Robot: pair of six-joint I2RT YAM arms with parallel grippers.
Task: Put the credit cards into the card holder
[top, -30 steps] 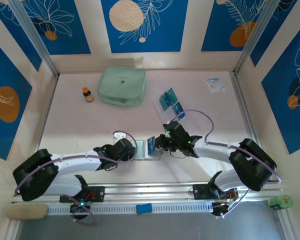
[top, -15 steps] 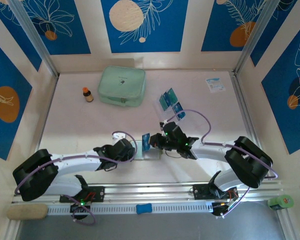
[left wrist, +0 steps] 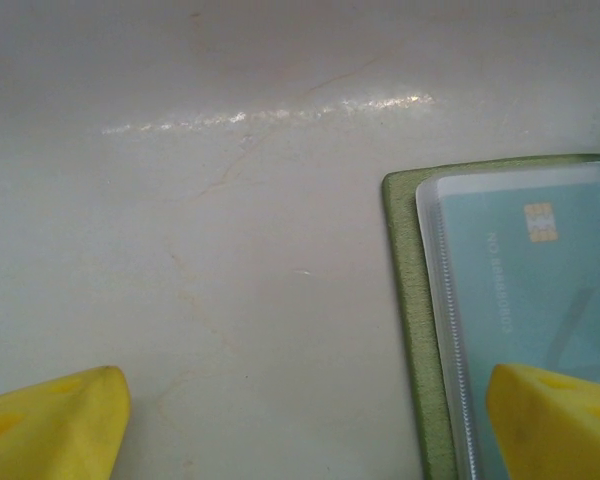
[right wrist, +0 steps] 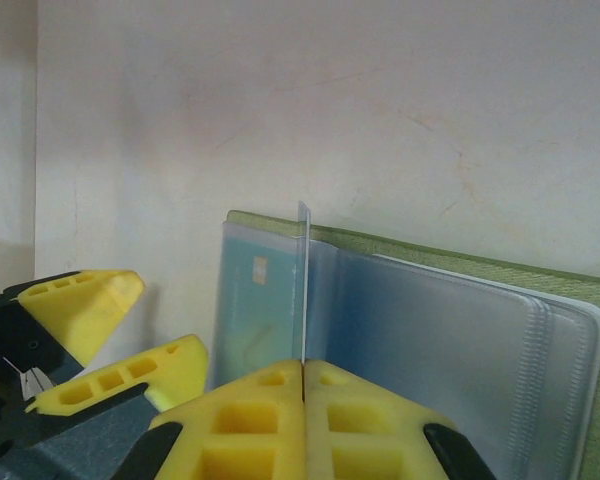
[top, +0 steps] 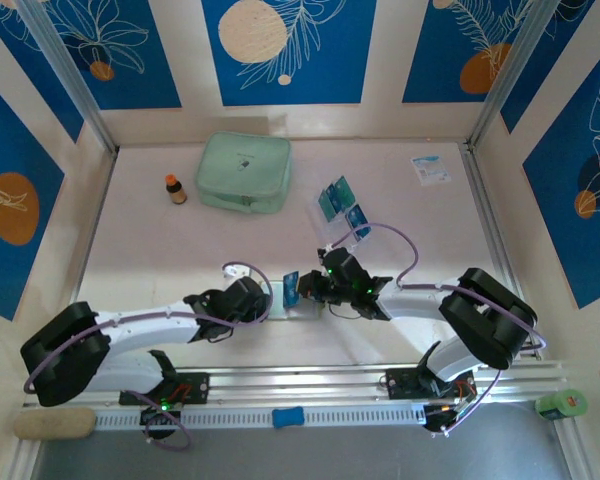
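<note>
Table: a pale, glossy table (top: 160,250) walled by cream panels with blue leaf prints; both arms reach in from its near edge.
Pouch: a pale mint fabric zip pouch (top: 244,172) lies flat near the back wall, left of centre.
Left gripper: the left gripper (left wrist: 300,430) is low over the table with its yellow fingers released and spread wide. One fingertip (left wrist: 555,420) is over the holder's clear page, the other over bare table.
Right gripper: the right gripper (right wrist: 303,375) has its yellow fingers clenched on a thin blue plastic card (right wrist: 304,280). The card stands on edge over the holder's left page.
Card holder: the olive-green folding card holder (left wrist: 405,300) lies open at the table's near middle, between the two grippers, its clear sleeves lying flat.
Sleeved card: a teal card with a gold chip (left wrist: 525,270) sits inside the holder's clear pocket.
Loose cards: blue and teal credit cards (top: 333,197) lie clustered behind the right gripper, right of the pouch.
Packet: a white-and-blue paper packet (top: 431,168) rests near the far right corner.
Bottle: a small brown bottle with an orange cap (top: 175,189) stands upright just left of the pouch.
</note>
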